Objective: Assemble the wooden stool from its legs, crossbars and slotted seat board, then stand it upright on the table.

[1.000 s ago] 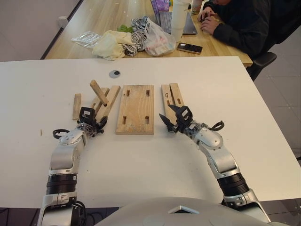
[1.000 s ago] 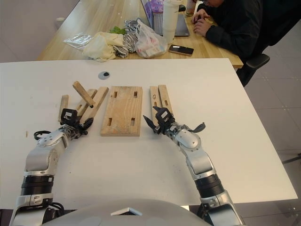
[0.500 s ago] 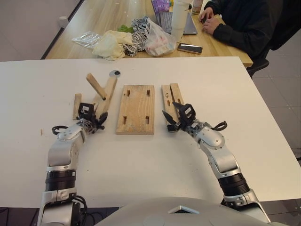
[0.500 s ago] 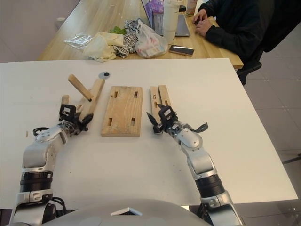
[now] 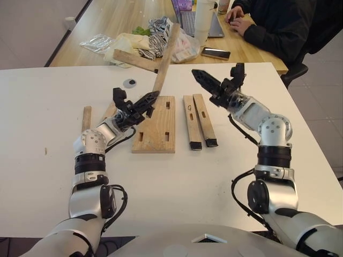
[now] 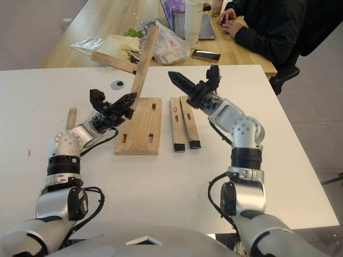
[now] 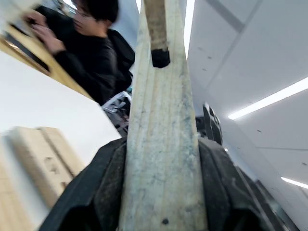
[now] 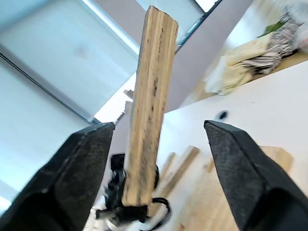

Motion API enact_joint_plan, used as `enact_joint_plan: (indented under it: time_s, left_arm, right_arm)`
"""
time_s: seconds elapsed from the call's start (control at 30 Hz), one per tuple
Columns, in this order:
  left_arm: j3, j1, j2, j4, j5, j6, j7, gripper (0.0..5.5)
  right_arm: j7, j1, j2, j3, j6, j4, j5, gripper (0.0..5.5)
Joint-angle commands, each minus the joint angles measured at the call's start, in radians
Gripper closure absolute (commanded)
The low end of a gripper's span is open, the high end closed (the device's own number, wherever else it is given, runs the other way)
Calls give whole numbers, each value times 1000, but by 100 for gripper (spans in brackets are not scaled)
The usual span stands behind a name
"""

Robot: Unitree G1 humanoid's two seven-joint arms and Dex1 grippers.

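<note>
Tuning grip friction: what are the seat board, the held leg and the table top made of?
Seat board: looks like raw, unvarnished softwood; pale, matte, visible grain. Leg: same pale bare wood, streaky grain in the left wrist view. Table: smooth white top, likely laminate, not certain.

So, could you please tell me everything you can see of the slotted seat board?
The slotted seat board is a flat rectangular plank of pale, grained wood with four small slots, one near each corner. It lies flat on the white table, long sides running away from the robot. Two legs lie to its right, parallel, across a gap. The left gripper, shut on a raised leg, hangs over its far left corner; contact there cannot be judged.
</note>
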Motion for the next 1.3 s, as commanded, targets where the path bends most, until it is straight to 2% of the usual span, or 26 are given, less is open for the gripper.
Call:
enact_joint_plan:
  time_s: [0.03, 0.1, 0.53, 1.03, 1.3]
  left_arm:
    - [-15, -23, -24, 24, -5, -12, -65, 351]
    - [-21, -26, -28, 29, -4, -5, -87, 351]
    - [-77, -2, -49, -31, 1, 37, -135, 351]
    - [-95, 3, -52, -35, 11, 26, -131, 351]
    - [-101, 14, -41, -44, 20, 12, -145, 351]
  right_arm:
    - [-47, -66, 28, -32, 88, 71, 65, 153]
    - [-48, -76, 33, -16, 114, 75, 68, 121]
    - [-33, -132, 67, 0, 130, 122, 75, 116]
    - [-21, -160, 79, -23, 121, 153, 68, 335]
    - [-15, -158, 78, -18, 105, 148, 53, 338]
